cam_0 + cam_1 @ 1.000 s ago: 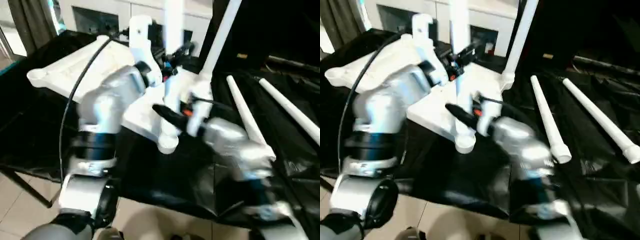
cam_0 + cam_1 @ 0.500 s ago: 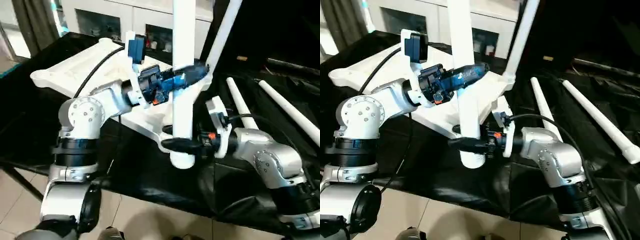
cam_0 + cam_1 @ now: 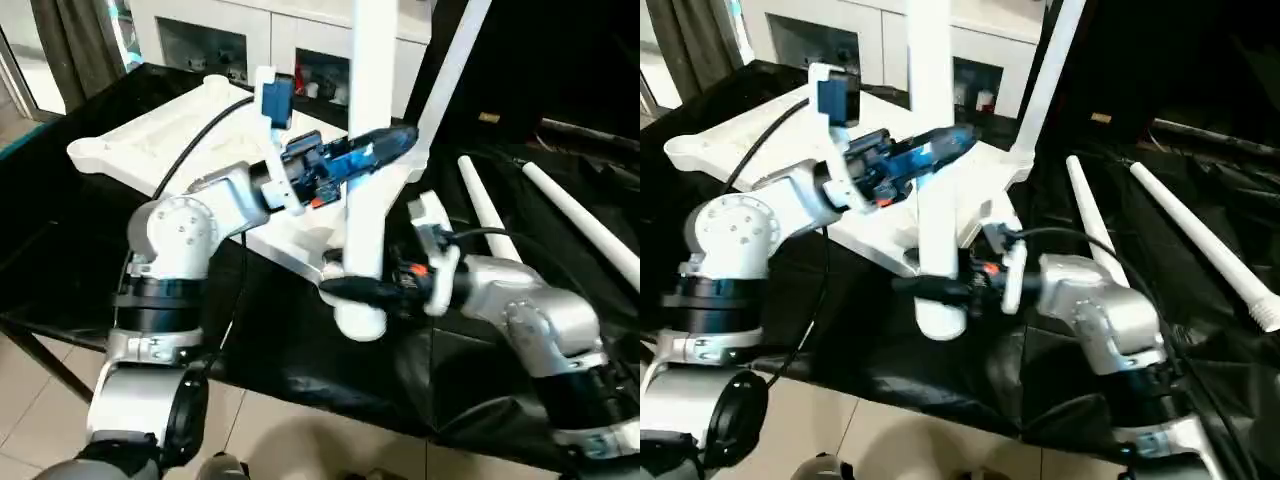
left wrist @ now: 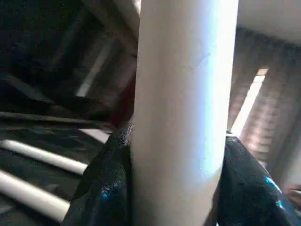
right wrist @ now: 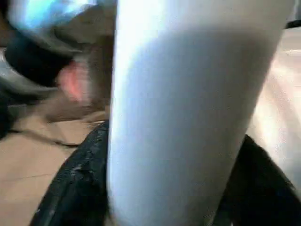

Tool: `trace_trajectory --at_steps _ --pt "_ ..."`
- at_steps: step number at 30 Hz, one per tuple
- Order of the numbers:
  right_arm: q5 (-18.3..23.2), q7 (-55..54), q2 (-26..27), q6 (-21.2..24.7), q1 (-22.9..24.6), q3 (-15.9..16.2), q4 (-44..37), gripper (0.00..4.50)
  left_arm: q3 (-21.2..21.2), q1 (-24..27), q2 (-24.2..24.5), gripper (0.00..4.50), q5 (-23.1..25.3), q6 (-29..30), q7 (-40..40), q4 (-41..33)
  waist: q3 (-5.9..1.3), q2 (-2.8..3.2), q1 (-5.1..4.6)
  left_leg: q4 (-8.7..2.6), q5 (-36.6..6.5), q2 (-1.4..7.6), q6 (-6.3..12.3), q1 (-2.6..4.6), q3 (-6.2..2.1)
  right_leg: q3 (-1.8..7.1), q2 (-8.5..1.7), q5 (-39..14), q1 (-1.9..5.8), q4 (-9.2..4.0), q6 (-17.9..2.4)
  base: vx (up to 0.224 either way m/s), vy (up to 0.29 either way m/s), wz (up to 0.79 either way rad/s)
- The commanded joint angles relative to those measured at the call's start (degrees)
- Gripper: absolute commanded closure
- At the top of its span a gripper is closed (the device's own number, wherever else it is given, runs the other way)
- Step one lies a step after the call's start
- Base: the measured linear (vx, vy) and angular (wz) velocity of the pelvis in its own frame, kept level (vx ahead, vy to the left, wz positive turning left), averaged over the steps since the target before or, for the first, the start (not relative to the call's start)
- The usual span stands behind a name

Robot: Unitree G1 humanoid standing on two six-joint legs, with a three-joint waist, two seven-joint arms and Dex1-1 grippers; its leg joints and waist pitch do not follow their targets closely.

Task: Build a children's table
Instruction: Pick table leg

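The white tabletop [image 3: 160, 140] lies upside down on the black-draped work table. A white leg [image 3: 370, 60] is held upright in front of its near corner, out of the socket [image 3: 360, 322]. My left gripper [image 3: 390, 143] is shut on this leg at mid-height, and in the left wrist view its black fingers [image 4: 106, 188] press both sides of the tube. My right gripper [image 3: 345, 290] reaches around the same leg [image 5: 178, 117] just above its lower end. A second leg [image 3: 455, 60] stands upright in the far corner.
Two more white legs [image 3: 485, 215] [image 3: 590, 225] lie loose on the black cloth to the right. The draped table's front edge [image 3: 330, 395] runs just below the near socket, with tiled floor beneath. White cabinets stand behind.
A second ago both arms were blurred in motion. Since then the left gripper has settled on the upright leg and the right gripper has dropped to the leg's foot. Little has shifted in the last half second.
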Motion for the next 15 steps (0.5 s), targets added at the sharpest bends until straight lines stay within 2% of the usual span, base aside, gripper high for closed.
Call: trace_trajectory --at_steps 1,5,7,11,15 --pt "-3.69 -6.54 0.93 -2.27 -1.51 -0.73 2.20 1.37 -2.27 -1.87 -0.99 2.66 3.71 -2.18 4.38 -1.11 -4.07 0.79 -0.23 -4.37 -13.78 0.79 -3.04 1.36 -0.42 1.34 -1.90 -14.99 2.35 -4.23 -9.05 0.000 0.000 0.00" --pt "-7.34 -19.11 5.88 -1.52 -4.21 -2.22 8.04 1.37 -6.93 -3.47 -0.76 2.66 16.46 -7.66 17.47 -0.10 -4.10 0.96 -0.72 -4.52 -14.01 0.76 -4.04 1.42 -0.57 1.38 -1.70 -15.20 2.09 -4.24 -7.33 0.000 0.000 0.00" --pt "-8.14 -22.20 7.43 -1.78 -5.01 -2.57 10.28 1.37 -7.62 -3.80 -0.99 2.67 18.78 -8.10 20.87 -0.26 -4.24 1.13 -0.64 -4.42 -13.22 0.69 -4.22 1.34 -0.63 1.36 -1.64 -12.98 2.32 -3.89 -7.31 0.000 0.000 0.00" --pt "-9.53 -28.77 12.50 -2.47 -6.46 -3.57 13.64 1.37 -6.94 -4.49 -3.03 2.68 22.20 -7.71 29.01 -2.50 -4.54 1.13 -1.03 -4.23 -10.25 0.46 -3.96 1.09 -0.63 1.27 -1.42 -6.40 2.70 -3.21 -8.76 0.000 0.000 0.00" --pt "-9.20 -28.93 13.91 -2.96 -6.95 -3.49 13.93 1.74 -6.02 -5.12 -3.49 2.68 22.58 -7.94 31.10 -2.90 -4.64 1.24 -1.28 -4.11 -8.63 0.35 -3.10 0.99 -0.60 1.25 -1.31 -2.18 2.96 -2.91 -9.95 0.000 0.000 0.00"
